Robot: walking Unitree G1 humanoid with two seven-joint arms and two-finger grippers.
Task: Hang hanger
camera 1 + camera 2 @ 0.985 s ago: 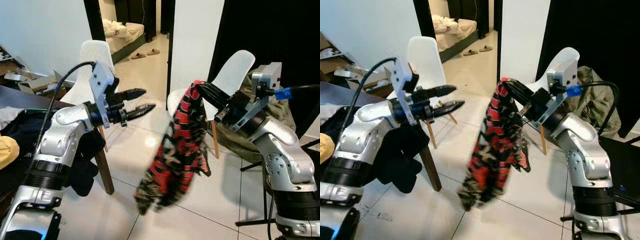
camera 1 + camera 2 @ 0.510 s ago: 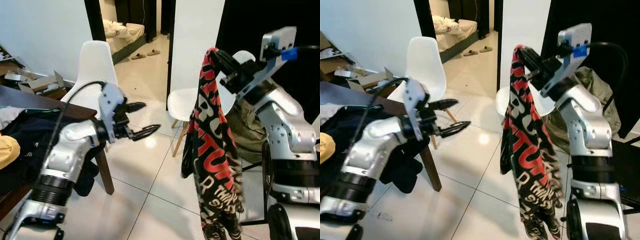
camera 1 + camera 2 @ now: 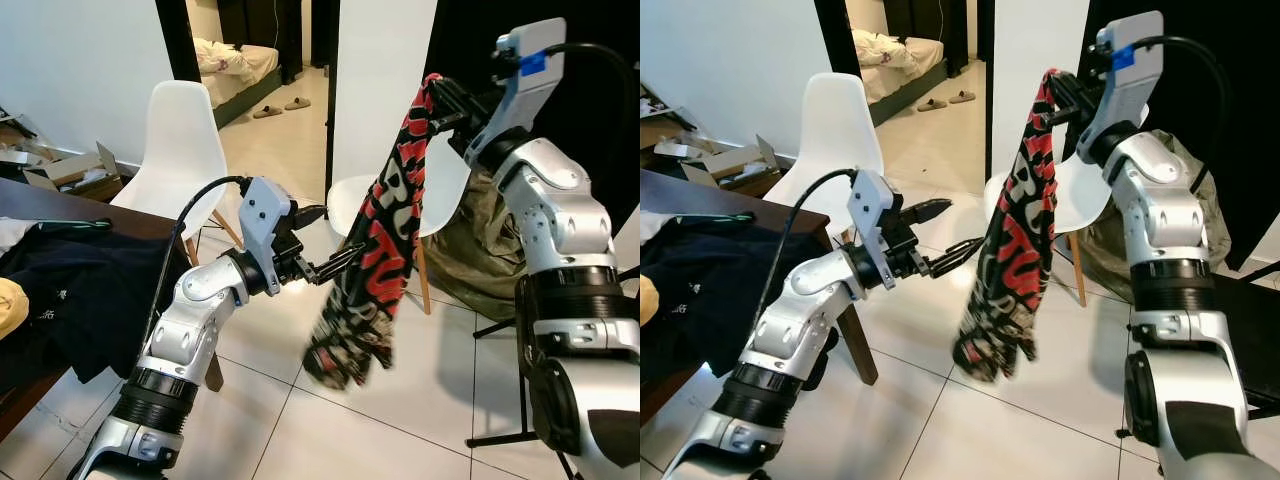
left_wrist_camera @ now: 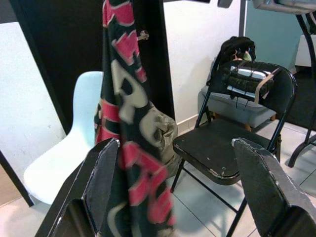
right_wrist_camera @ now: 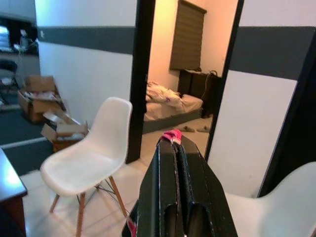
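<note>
the right end effector [image 3: 440,98] is clamped shut on the top of a red and black garment [image 3: 378,240], held high so its long axis hangs straight down. the left end effector [image 3: 330,262], fingers spread apart, sits just beside the cloth's middle, on the robot's left, the nearer free arm; no hanger can be made out.

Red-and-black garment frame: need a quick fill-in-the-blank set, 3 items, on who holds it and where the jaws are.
1. The red-and-black garment hangs from the ____ gripper, whose jaws are shut on its top edge.
2. The left gripper reaches toward the hanging cloth with its jaws ____.
3. Behind the garment stands a ____ chair on the tiled floor.

Missing words: right; open; white
</note>
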